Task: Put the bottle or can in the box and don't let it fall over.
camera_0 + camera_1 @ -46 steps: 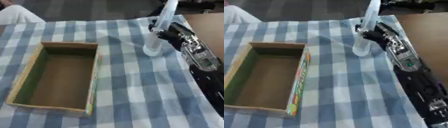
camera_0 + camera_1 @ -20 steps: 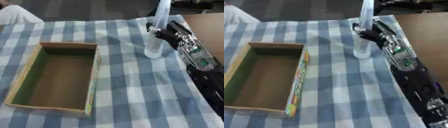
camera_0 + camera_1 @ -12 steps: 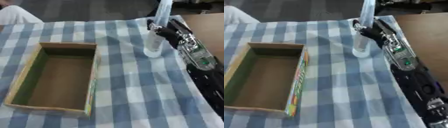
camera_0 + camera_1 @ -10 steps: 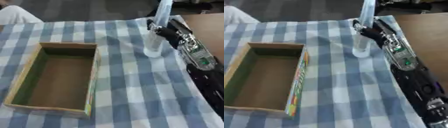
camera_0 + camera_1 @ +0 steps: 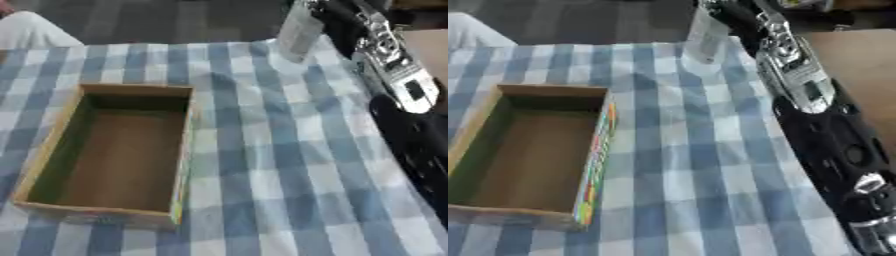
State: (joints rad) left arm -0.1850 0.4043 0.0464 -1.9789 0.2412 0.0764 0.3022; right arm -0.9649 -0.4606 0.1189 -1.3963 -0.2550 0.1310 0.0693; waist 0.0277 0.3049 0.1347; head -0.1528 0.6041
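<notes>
A clear plastic bottle (image 5: 300,31) hangs upright, a little tilted, above the far edge of the checked cloth. My right hand (image 5: 339,21) is shut on it from the right, and the bottle's top is cut off by the upper edge. The open cardboard box (image 5: 133,90) lies on the left half of the cloth with nothing inside, well to the left of the bottle and nearer to me. My right forearm (image 5: 798,80) runs down the right side. The left hand shows in neither view.
A blue and white checked cloth (image 5: 262,150) covers the table. A bare brown surface (image 5: 859,55) lies beyond the cloth's right edge. A white shape (image 5: 35,32) sits at the far left corner. Dark floor lies past the far edge.
The bottle stood on the cloth beside my right hand; now the hand has raised it off the cloth and a little to the left. The box has not moved.
</notes>
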